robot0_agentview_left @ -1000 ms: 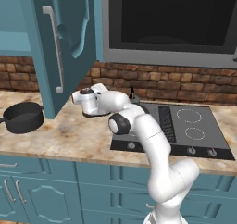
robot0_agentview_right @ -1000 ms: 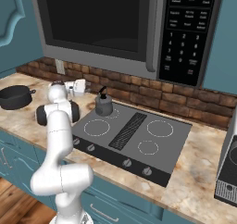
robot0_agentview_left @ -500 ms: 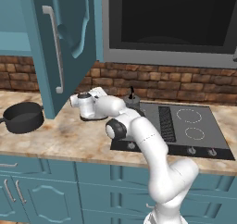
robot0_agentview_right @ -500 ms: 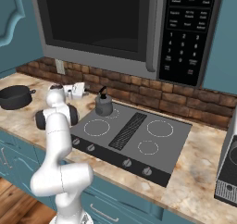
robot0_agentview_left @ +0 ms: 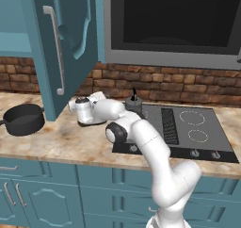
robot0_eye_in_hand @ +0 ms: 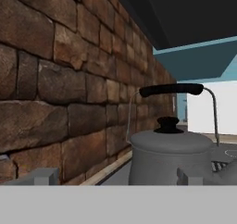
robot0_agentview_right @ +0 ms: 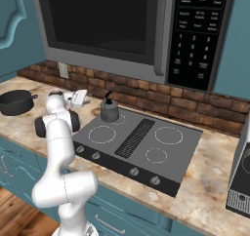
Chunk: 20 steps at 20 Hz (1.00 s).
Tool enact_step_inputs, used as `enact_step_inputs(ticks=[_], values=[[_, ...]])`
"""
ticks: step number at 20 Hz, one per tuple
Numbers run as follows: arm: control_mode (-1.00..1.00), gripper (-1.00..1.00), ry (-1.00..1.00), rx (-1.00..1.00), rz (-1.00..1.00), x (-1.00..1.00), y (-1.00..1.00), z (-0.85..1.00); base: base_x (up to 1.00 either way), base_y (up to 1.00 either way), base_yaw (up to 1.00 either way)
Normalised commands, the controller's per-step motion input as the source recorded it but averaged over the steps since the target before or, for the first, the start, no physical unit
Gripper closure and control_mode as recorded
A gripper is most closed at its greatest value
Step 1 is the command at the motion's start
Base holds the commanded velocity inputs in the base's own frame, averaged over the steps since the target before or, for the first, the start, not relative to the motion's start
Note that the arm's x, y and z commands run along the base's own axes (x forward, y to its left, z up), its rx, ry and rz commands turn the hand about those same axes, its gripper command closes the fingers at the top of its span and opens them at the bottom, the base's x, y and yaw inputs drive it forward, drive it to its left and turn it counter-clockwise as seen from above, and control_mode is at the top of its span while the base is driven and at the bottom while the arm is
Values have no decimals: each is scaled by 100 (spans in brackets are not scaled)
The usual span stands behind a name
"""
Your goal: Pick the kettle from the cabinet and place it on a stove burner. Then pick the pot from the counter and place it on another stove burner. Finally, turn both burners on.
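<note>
The grey kettle (robot0_agentview_left: 133, 105) (robot0_agentview_right: 110, 111) (robot0_eye_in_hand: 171, 156) stands upright on the rear left stove burner, with nothing holding it. My gripper (robot0_agentview_left: 98, 97) (robot0_agentview_right: 79, 97) (robot0_eye_in_hand: 115, 177) hovers low over the counter (robot0_agentview_left: 61, 142) (robot0_agentview_right: 19, 123), left of the kettle and pointing at it. Its jaws are open and empty, and the grey fingertips (robot0_eye_in_hand: 44, 176) sit wide apart. The dark pot (robot0_agentview_left: 23, 119) (robot0_agentview_right: 15, 101) rests on the counter further left, below the open cabinet door (robot0_agentview_left: 66, 43). Other burners (robot0_agentview_left: 193, 118) (robot0_agentview_right: 168, 135) are bare.
A microwave (robot0_agentview_left: 169, 24) (robot0_agentview_right: 122, 25) hangs over the cooktop. The brick backsplash (robot0_eye_in_hand: 55, 89) runs close beside the hand. Small knobs (robot0_agentview_left: 193, 152) (robot0_agentview_right: 132, 171) line the stove's front. A grey appliance (robot0_agentview_right: 241, 181) stands at the far right.
The hand has drifted left and lower, away from the kettle and toward the pot. The kettle has stayed on its burner and the jaws have stayed open.
</note>
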Motion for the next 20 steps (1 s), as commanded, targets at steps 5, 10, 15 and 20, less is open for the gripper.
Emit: enact_step_inputs(ticks=[5,10,15,20], values=[[-100,-100,0,0,0,-35,0,0,0,0,0],[-100,-100,0,0,0,-26,-5,0,0,0,0],[-100,-100,-3,0,0,-21,-17,0,0,0,0],[-100,-100,-1,0,0,-22,-16,0,0,0,0]])
